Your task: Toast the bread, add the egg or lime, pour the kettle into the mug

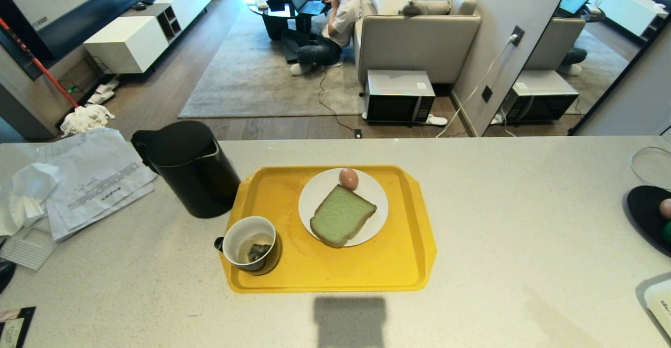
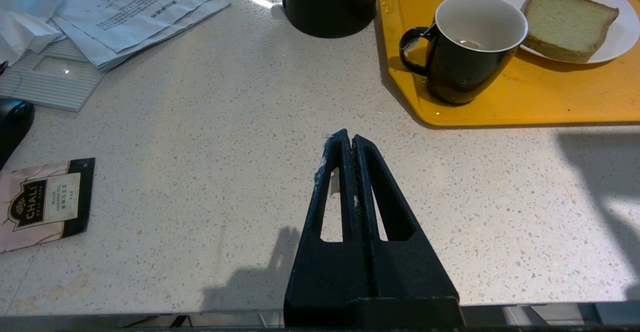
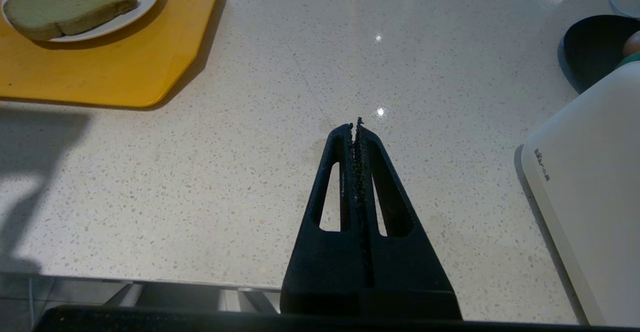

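Bread [image 1: 342, 215], one slice, shares one white plate [image 1: 375, 217] with one egg [image 1: 348, 178] at the head view's centre beside one mug [image 1: 250, 244] and one kettle [image 1: 188, 167], while only the wrist views show the left gripper [image 2: 348, 139] and right gripper [image 3: 356, 128], both pressed together, empty.

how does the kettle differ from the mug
The kettle is tall, matte black and lidded; the mug is short, glossy and open, white inside with a tea bag. The kettle stands on the counter, the mug on the yellow tray. Both are black and upright.
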Available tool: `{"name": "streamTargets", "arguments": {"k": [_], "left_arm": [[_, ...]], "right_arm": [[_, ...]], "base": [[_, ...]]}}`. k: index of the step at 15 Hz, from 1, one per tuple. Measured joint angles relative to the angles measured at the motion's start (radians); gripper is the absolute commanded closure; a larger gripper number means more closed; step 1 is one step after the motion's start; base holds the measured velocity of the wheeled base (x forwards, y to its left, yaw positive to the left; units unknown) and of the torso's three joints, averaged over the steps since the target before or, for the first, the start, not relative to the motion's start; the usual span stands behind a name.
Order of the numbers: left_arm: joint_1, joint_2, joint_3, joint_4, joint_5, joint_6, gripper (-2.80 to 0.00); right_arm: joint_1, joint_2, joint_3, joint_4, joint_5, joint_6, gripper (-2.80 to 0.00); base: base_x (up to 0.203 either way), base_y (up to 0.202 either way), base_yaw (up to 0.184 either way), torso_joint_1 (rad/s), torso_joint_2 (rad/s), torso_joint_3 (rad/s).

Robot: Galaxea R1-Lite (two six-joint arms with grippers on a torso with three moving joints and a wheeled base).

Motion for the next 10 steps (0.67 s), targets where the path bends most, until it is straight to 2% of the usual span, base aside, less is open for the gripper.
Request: {"name": "streamTargets", "arguments": {"k": [10], "left_arm": [[0.0, 0.0, 0.0, 0.0, 0.0, 0.0, 0.0]], "right_arm": [[0.0, 0.0, 0.0, 0.0, 0.0, 0.0, 0.0]], "base": [[0.0, 0.0, 0.0, 0.0, 0.0, 0.0]]}}
